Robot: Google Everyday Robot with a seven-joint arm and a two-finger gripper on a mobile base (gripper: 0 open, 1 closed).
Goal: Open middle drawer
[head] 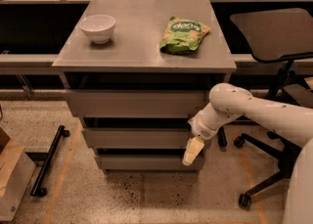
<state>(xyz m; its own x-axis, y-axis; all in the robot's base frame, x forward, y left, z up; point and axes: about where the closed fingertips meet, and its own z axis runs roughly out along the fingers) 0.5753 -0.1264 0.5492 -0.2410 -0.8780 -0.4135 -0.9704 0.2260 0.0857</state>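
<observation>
The middle drawer [137,138] is the second of three grey handleless fronts in the cabinet below the desk [142,54]. It sits between the taller top drawer front [137,103] and the lowest drawer front [146,162]. Its front lies in line with the fronts above and below, with only a dark gap showing over its upper edge and no box interior exposed. The drawer is therefore judged to be shut or very nearly shut, and the opening stroke is not yet done. The gripper [193,150] hangs from the white arm [254,113] at the right end of the middle drawer front. It points downward, and its tips reach the level of the lowest front. The jaws are apart, but it cannot be told whether they touch or hook the drawer's edge. The remaining work, as judged here, is to get a hold on the right edge or upper lip of the front. The drawer must then be pulled straight out toward the camera until the box interior shows. On the desk stand a white bowl [98,26] at the left and a green snack bag [183,34] at the right, well apart. Neither is involved in the task. An office chair [274,34] stands near the arm on the right.
</observation>
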